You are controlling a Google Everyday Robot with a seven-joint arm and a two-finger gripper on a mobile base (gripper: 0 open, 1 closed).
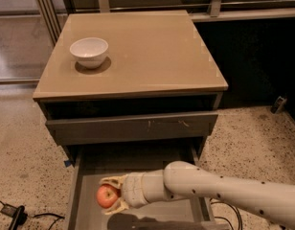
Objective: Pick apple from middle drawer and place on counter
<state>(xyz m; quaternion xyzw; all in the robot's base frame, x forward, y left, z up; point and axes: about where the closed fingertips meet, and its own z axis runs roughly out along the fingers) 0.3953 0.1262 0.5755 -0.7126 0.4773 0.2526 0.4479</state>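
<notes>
The red apple with a yellowish blush sits between the pale fingers of my gripper, over the left part of the open middle drawer. The gripper is shut on the apple, one finger above it and one below. My white arm reaches in from the lower right across the drawer. The glossy tan counter tops the dark grey cabinet above the drawer.
A white bowl stands on the counter's left rear. A closed grey drawer front with pale scratches is above the open drawer. Black cables and a plug lie on the speckled floor at lower left.
</notes>
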